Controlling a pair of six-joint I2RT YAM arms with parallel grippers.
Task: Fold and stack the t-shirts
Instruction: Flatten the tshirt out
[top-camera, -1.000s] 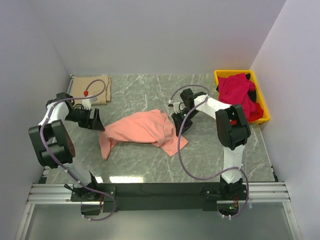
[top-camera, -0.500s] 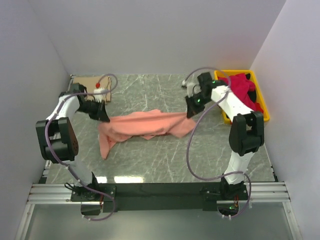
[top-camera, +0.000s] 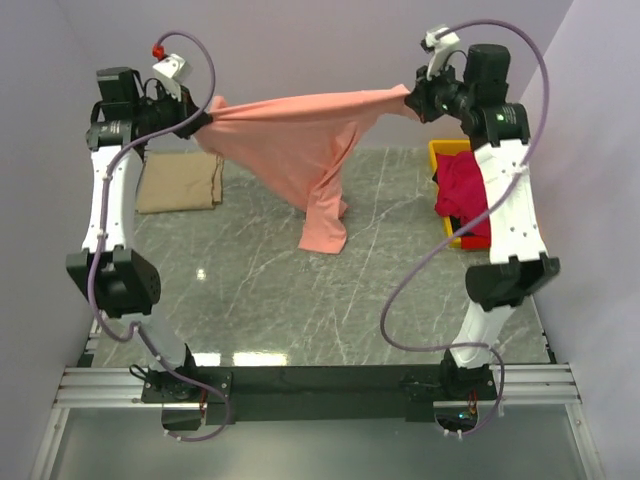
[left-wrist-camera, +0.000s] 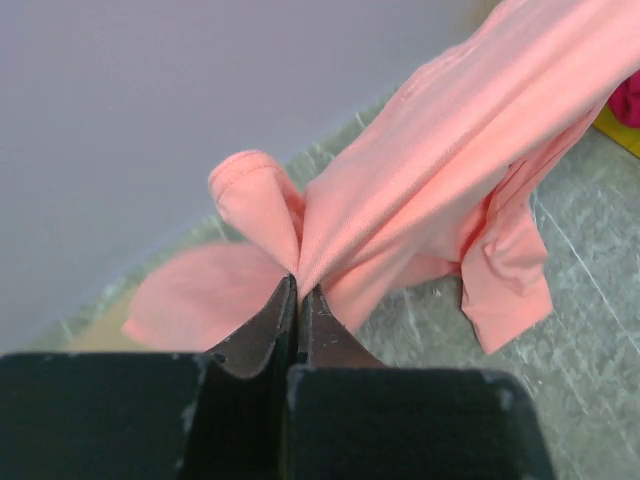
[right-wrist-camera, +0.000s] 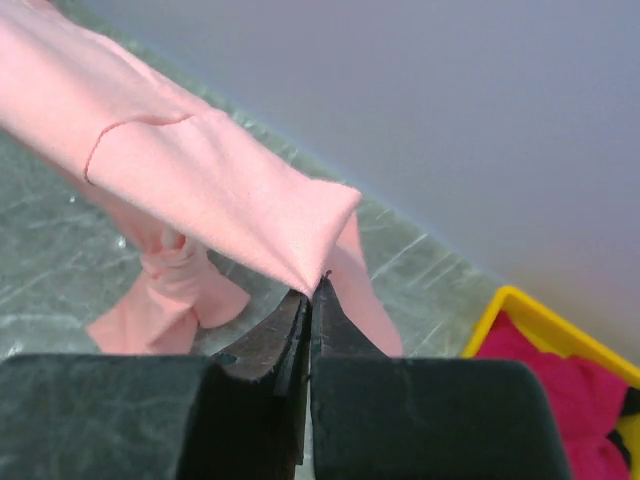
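Salmon-pink t-shirt strung in the air between both grippers, above the far half of the table.

Its top edge runs taut from left to right, and the rest sags to a narrow tail over the middle of the table; whether the tail touches the surface cannot be told. A yellow bin stands at the far right corner, heaped with crimson-red t-shirts. A tan-beige t-shirt lies folded flat at the far left corner. The left gripper has its jaws pinched tight on the cloth's left end, and the right gripper is clamped the same way on the right end.
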